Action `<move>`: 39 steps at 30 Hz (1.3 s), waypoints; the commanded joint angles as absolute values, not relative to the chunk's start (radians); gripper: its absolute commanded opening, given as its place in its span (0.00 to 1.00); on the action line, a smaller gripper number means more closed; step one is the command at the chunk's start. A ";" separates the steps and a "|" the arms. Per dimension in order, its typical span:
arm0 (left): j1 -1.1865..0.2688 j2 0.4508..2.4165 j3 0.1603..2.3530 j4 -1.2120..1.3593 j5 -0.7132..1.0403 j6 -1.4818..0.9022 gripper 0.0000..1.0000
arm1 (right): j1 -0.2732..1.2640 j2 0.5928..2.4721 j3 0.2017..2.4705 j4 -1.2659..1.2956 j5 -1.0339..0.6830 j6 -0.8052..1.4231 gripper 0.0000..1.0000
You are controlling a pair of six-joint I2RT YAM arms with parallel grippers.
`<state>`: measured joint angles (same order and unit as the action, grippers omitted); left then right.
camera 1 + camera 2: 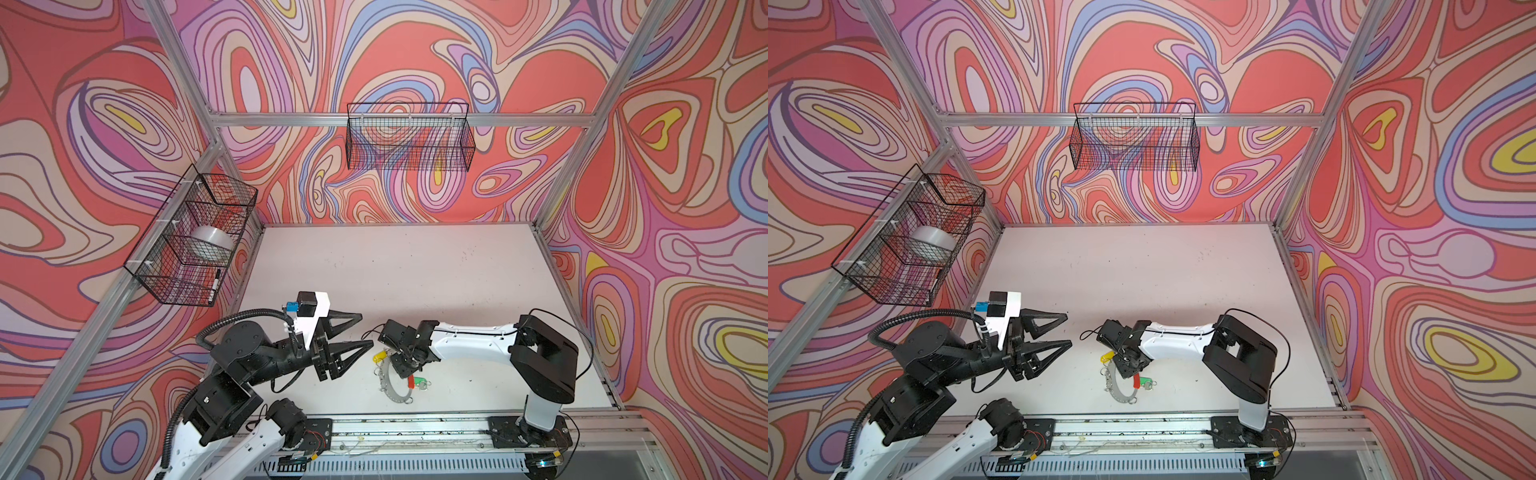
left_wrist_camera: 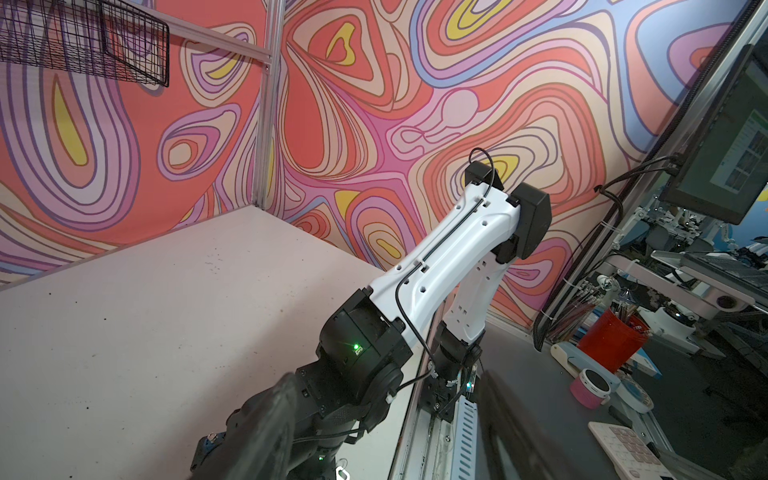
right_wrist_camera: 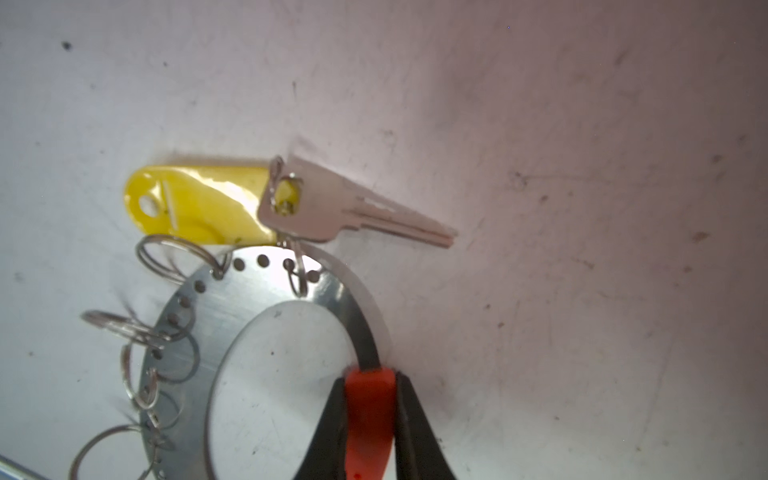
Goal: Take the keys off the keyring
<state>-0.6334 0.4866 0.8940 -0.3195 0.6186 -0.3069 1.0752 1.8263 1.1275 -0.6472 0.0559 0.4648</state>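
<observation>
Because the left gripper hangs part open, not touching the keyring, nothing steadies the ring's left side; I fear it can swing or slip if lifted. It lies flat on the table near the front, the key with the yellow tag hooked on its edge, the key with the green tag just beside the red segment. The right gripper is clamped on that segment; its arm reaches leftward, low, wrist bent down.

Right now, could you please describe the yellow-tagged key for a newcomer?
On the white table lies a flat grey keyring, its red segment held by the right gripper. The key sits at its far side; it alone has a yellow tag, the other key a green one.
</observation>
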 commanded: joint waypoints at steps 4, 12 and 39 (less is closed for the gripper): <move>-0.634 0.494 0.926 -0.334 0.594 -0.306 0.68 | 1.070 1.779 1.111 -0.538 0.130 0.436 0.00; -0.634 0.507 0.909 -0.306 0.566 -0.333 0.68 | 0.995 1.578 1.025 -0.408 0.207 0.434 0.00; -0.633 0.511 0.879 -0.296 0.571 -0.347 0.68 | 0.937 1.828 1.243 -0.514 -0.370 0.246 0.24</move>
<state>-0.6334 0.5308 0.8879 -0.3038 0.5709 -0.3614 0.9329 1.8168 1.1999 -0.4759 -0.2581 0.2932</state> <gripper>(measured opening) 0.680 0.234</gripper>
